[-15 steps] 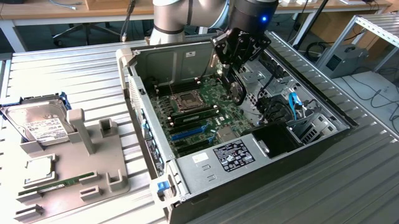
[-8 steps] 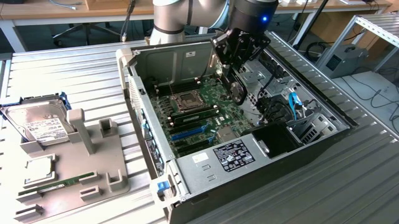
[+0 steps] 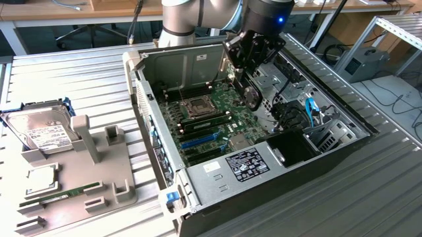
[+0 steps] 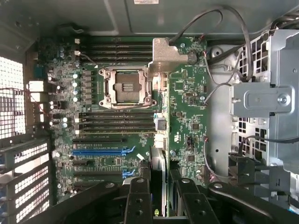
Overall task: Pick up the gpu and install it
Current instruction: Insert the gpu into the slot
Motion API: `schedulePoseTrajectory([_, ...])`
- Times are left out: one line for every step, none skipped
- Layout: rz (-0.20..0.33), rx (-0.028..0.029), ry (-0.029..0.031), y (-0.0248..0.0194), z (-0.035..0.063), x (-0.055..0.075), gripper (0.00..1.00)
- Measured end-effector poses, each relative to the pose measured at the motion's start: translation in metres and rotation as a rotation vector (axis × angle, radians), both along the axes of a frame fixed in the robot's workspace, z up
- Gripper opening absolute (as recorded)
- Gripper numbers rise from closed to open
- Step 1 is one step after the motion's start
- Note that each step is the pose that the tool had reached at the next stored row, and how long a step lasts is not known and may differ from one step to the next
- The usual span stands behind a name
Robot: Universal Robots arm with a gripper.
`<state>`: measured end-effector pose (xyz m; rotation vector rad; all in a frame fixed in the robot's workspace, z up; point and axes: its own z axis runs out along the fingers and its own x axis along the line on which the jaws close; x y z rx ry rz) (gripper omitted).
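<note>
In the exterior view, the open case leaves free air above the motherboard, where the gripper hangs clamped on the gpu. At the card's 3 o'clock the drive cage and cables crowd in; the power supply blocks 6 o'clock, and the CPU socket lies low at 9.

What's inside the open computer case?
A green motherboard with processor socket and blue slots, and the gpu held in the jaws above it. Whatever lies under the card is hidden.
</note>
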<state>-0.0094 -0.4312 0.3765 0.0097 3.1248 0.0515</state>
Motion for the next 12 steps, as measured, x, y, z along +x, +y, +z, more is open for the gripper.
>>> schedulePoseTrajectory([0.005,0.0000,0.0000,0.0000,0.0000,0.0000,0.26])
schedulePoseTrajectory([0.009,0.0000,0.0000,0.0000,0.0000,0.0000,0.26])
schedulePoseTrajectory([0.012,0.0001,0.0000,0.0000,0.0000,0.0000,0.26])
schedulePoseTrajectory([0.015,0.0000,0.0000,0.0000,0.0000,0.0000,0.26])
schedulePoseTrajectory([0.018,0.0000,0.0000,0.0000,0.0000,0.0000,0.26])
schedulePoseTrajectory([0.021,0.0000,0.0000,0.0000,0.0000,0.0000,0.26])
schedulePoseTrajectory([0.024,0.0001,0.0000,0.0000,-0.0001,0.0000,0.26])
schedulePoseTrajectory([0.028,0.0000,0.0000,0.0000,0.0000,0.0000,0.26])
schedulePoseTrajectory([0.032,0.0001,-0.0001,0.0000,0.0000,0.0000,0.26])
schedulePoseTrajectory([0.037,0.0000,0.0000,0.0000,0.0000,0.0000,0.26])
schedulePoseTrajectory([0.041,0.0000,0.0000,0.0000,0.0000,0.0000,0.26])
schedulePoseTrajectory([0.044,0.0000,0.0000,0.0000,0.0000,0.0000,0.26])
